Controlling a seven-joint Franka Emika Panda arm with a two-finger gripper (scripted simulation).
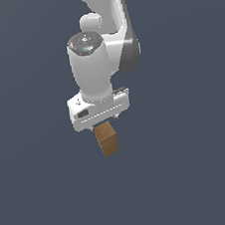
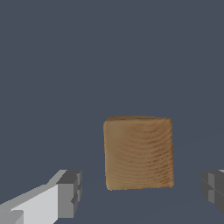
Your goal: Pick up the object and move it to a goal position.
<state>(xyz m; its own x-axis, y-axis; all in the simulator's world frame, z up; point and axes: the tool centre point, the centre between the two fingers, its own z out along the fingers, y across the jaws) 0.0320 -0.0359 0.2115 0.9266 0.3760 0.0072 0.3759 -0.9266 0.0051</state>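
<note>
The object, a brown wood-grain block (image 1: 107, 139), shows directly beneath the white hand of my gripper (image 1: 105, 124) in the exterior view, tilted slightly. In the wrist view its lighter square face (image 2: 138, 153) sits between the two grey fingertips (image 2: 69, 192), with a clear gap on each side. My gripper (image 2: 140, 192) is open and touches nothing. The block's upper part is visible just below the hand in the exterior view. No goal marker shows in either view.
A plain dark blue-grey surface (image 1: 45, 193) fills both views around the block. The white arm (image 1: 103, 15) rises behind the hand toward the top of the exterior view.
</note>
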